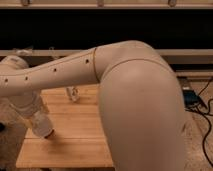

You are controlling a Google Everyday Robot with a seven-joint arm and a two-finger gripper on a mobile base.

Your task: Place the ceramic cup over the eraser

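Note:
My big white arm (125, 95) fills most of the camera view and reaches left across the wooden table (75, 142). My gripper (44, 131) is at the arm's pale, rounded end, high over the table's left front. A whitish cylinder there may be the ceramic cup, but I cannot tell it from the arm. The eraser is hidden under that end of the arm.
A small clear, glassy object (74, 94) stands on the table near its back edge. A dark box and cables (192, 97) lie on the floor to the right. A long dark shelf runs behind the table.

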